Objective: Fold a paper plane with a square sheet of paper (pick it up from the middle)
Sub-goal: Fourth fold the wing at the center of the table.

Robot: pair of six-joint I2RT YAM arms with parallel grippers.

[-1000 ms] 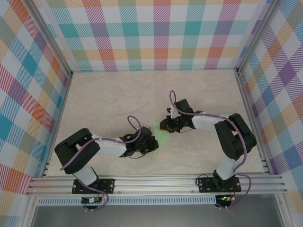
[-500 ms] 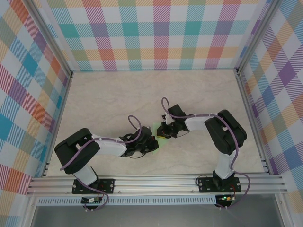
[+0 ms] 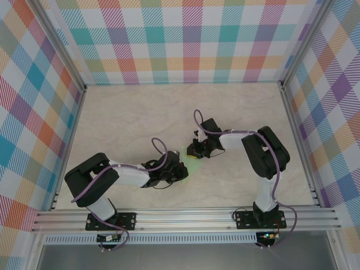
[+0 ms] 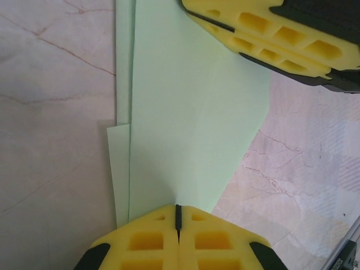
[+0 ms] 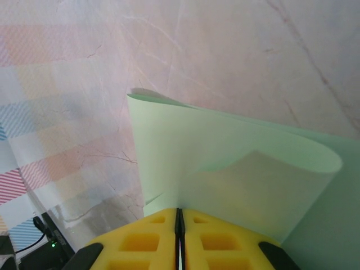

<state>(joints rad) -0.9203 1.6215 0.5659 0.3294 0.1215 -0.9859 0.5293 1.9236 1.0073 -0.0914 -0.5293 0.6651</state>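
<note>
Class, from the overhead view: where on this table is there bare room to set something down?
Free: the table's far half, up to the back wall; the near patch between left arm and right arm. Crowded: the centre, both jaws at the green paper.

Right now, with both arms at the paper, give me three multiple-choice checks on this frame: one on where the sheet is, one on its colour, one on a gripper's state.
1. Where does the square sheet of paper lie?
A. Mid-table, between the left gripper and the right gripper
B. Against the back wall
C. On the front rail

2. What colour is the sheet?
A. Red
B. Pale mint green
C. Black

3. How do the left gripper's jaws stand?
A. Wide open
B. Half open round a cup
C. Shut together

Answers:
1 A: the top view shows it on the table between the two arm tips.
2 B: both wrist views show pale green paper.
3 C: its yellow fingers meet along a thin seam.
</note>
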